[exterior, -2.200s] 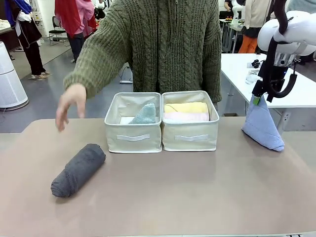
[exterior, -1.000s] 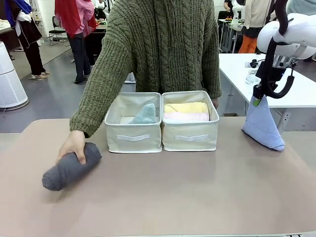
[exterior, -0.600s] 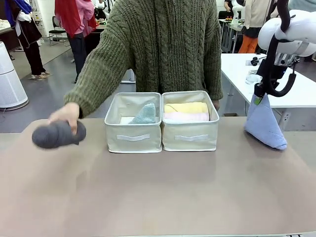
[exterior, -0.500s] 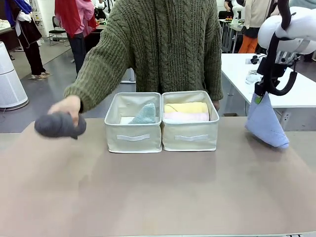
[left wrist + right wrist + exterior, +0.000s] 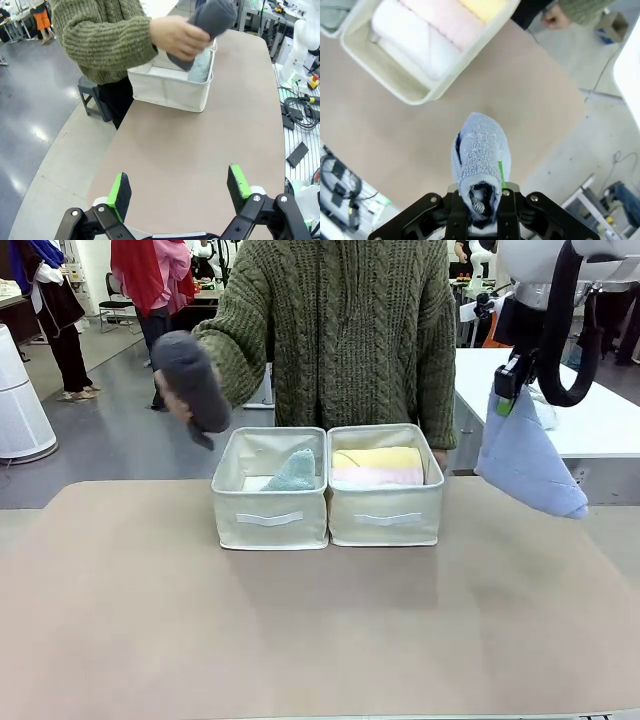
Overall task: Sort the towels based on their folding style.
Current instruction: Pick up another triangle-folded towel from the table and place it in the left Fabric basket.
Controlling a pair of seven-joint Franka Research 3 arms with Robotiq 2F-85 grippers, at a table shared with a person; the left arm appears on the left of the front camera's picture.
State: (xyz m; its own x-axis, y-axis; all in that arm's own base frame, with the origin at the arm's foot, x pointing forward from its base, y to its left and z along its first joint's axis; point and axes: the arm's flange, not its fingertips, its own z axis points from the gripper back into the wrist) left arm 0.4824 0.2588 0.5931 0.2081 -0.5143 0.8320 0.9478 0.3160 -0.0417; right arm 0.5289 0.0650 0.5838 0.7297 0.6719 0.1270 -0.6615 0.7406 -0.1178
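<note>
Hanging from the right gripper (image 5: 505, 392), the light blue cone towel (image 5: 530, 465) dangles point-up over the right end of the table (image 5: 320, 630), well to the right of the two cream bins. The gripper's fingers are pressed together on the cone's tip, and the wrist view shows the cloth bunched between them.

Across the table, the person's hand (image 5: 177, 36) holds the dark grey roll (image 5: 190, 380) raised in the air, above and just left of the left bin (image 5: 268, 515). That bin holds the teal cone (image 5: 295, 472), leaning against its right wall. The right bin (image 5: 385, 515), touching the left one, holds the yellow roll (image 5: 377, 456), the pink roll (image 5: 377, 477) and the white roll (image 5: 415, 42), lying side by side, with white nearest the robot.

The left gripper (image 5: 179, 185) hovers over bare tabletop with its green pads spread wide and nothing between them.
</note>
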